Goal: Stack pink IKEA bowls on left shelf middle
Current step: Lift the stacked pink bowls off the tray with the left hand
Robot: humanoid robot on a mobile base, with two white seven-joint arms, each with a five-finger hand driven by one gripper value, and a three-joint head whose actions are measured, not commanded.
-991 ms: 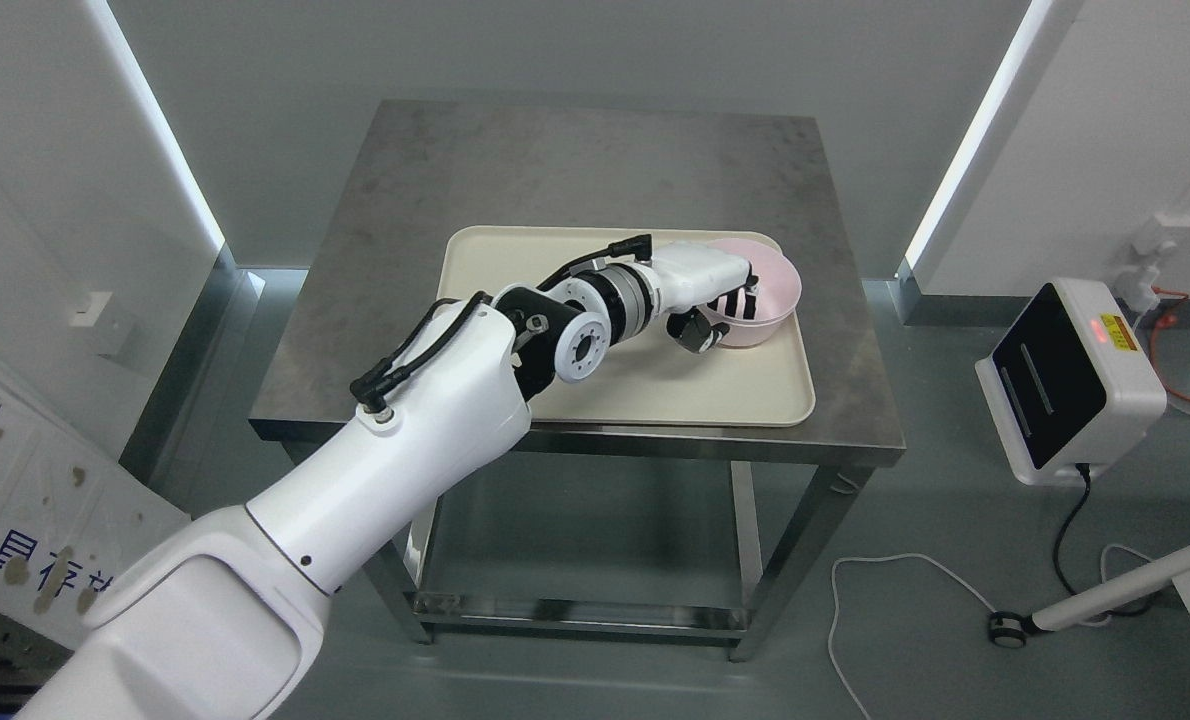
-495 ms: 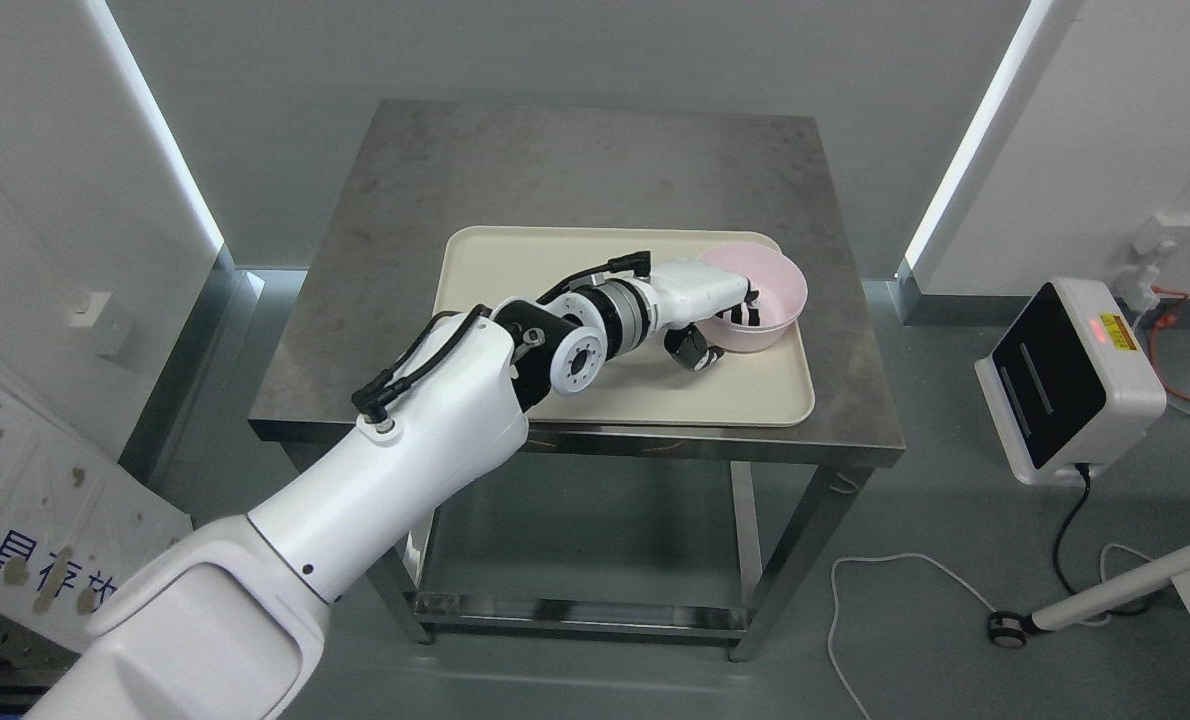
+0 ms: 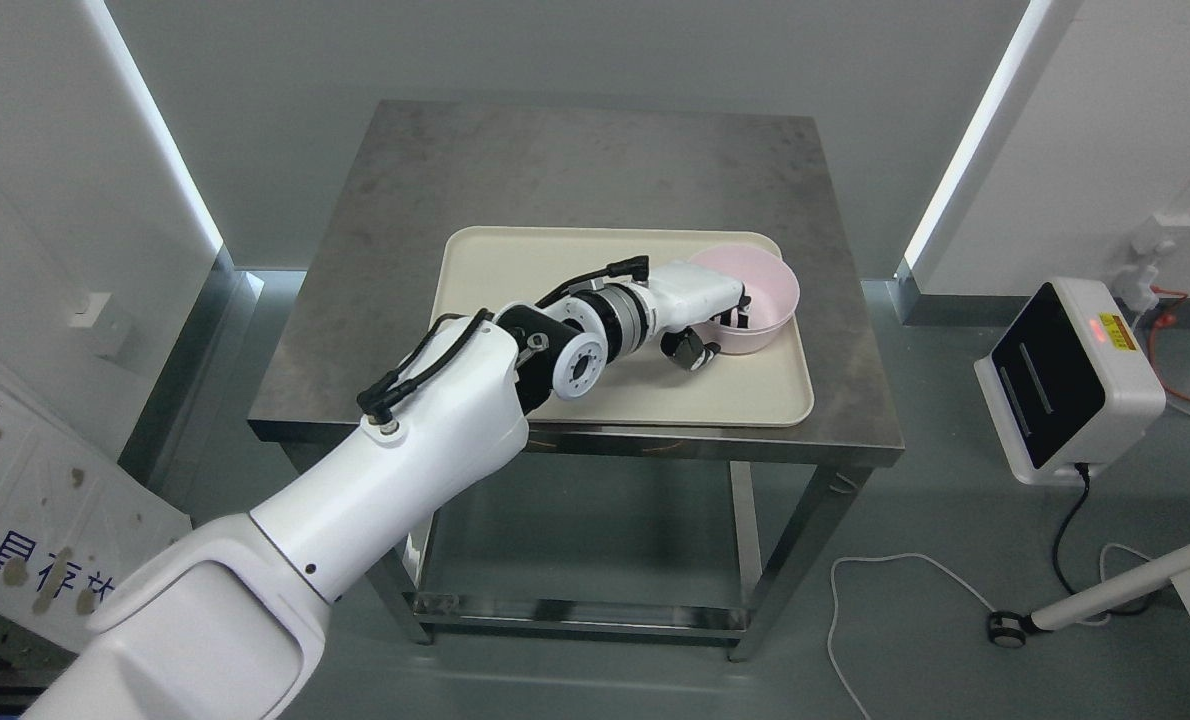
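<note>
A pink bowl (image 3: pixel 760 290) sits at the right end of a cream tray (image 3: pixel 555 270) on a steel table (image 3: pixel 575 170). My left hand (image 3: pixel 720 325) reaches across the tray and grips the bowl's near-left rim: dark fingers (image 3: pixel 738 315) lie inside the bowl, the thumb (image 3: pixel 690 350) is outside under the wall. The bowl looks slightly tilted, and I cannot tell whether it is off the tray. No shelf and no second bowl are in view. The right arm does not show.
A white device with a black screen (image 3: pixel 1065 380) stands on the floor at the right, with cables (image 3: pixel 905 570) trailing beside it. A white pole on a wheel (image 3: pixel 1105 595) lies at the lower right. A printed panel (image 3: pixel 25 520) leans at the lower left.
The bowl, held by my left hand, moved down a little; the forearm moved with it. The camera has not moved.
</note>
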